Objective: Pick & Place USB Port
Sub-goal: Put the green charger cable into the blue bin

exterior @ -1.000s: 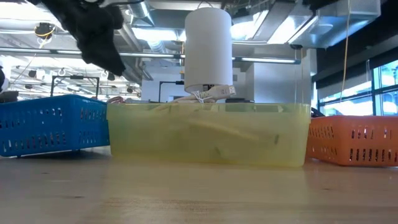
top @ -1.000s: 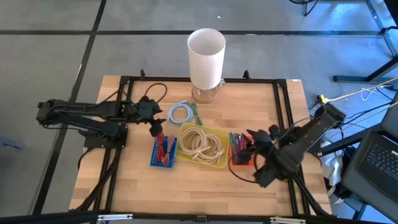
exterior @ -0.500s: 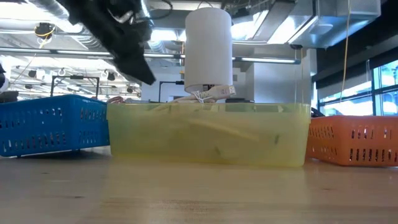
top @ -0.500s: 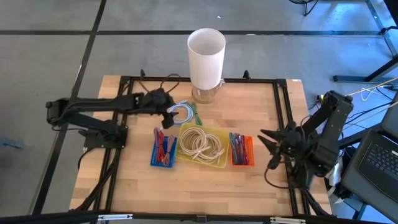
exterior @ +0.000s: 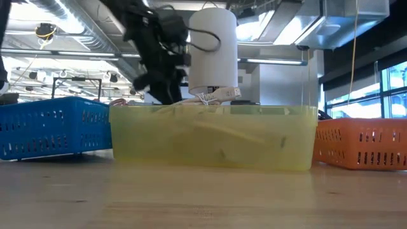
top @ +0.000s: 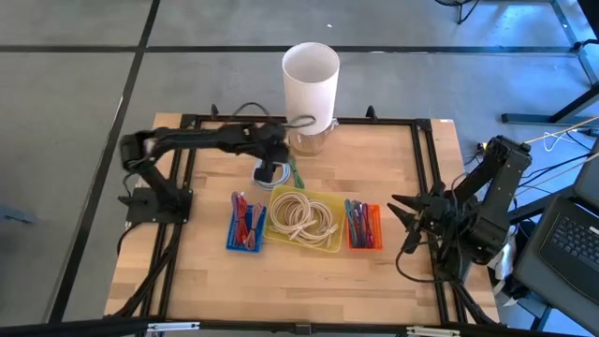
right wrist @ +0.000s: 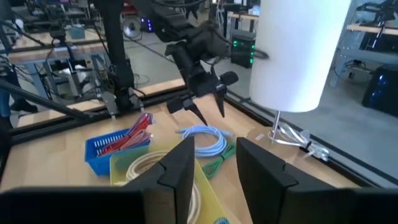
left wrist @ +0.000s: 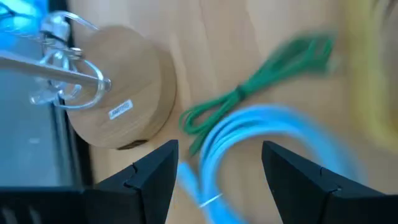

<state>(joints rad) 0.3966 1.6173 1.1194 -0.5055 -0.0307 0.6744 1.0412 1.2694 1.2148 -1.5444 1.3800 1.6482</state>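
My left gripper [top: 272, 169] hangs over the coiled blue cable [top: 272, 169] near the back of the table [top: 309, 281], fingers partly apart with nothing between them. In my left wrist view the blue loops [left wrist: 261, 143] lie straight ahead of the fingers [left wrist: 152, 180], a thin green cable [left wrist: 249, 93] touching them on one side and the round wooden base [left wrist: 121, 93] of the white cylinder [top: 311, 84] just beside. My right gripper [top: 404, 225] waits over the table's right side, its fingers partly apart and empty

Counting outward: one blue cable coil, one green cable, one white cylinder on its base. Three baskets sit in a row across the middle: one blue basket [top: 245, 225] with red and blue cables, one yellow basket [top: 304, 220] with a cream coil, one orange basket [top: 363, 225] with mixed cables. They stand nearly touching

One dark frame [top: 421, 140] runs round the table's edges. The front strip of wood is bare, and so is the back right corner
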